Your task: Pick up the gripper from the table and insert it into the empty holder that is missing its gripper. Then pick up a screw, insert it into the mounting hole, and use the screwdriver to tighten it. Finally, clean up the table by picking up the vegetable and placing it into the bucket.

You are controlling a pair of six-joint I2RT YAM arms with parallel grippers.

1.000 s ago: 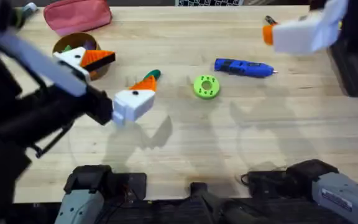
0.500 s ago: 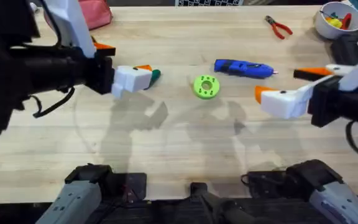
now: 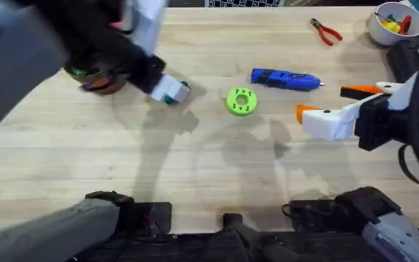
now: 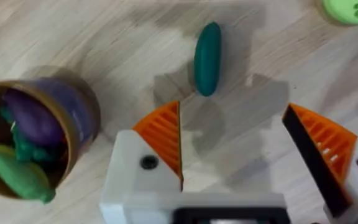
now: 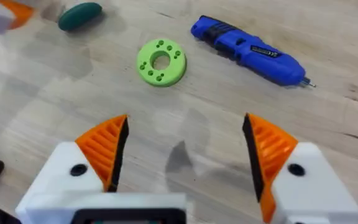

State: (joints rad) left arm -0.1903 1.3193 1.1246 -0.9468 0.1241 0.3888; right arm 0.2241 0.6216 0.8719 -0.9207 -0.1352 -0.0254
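While one vegetable lies, two open pincers

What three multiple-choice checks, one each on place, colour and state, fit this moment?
1. Where does the toy cucumber lie?
A. On the table beside the bucket
B. Inside the bucket
C. In the white bowl

2. What colour is the disc with holes?
A. Red
B. Green
C. Blue

3. How is the left hand?
A. Shut on the cucumber
B. Shut on the screwdriver
C. Open and empty

Answers: 1 A, it lies on bare wood just outside the bucket's wall. 2 B, it is bright green. 3 C, its orange pads stand apart with only table between them.
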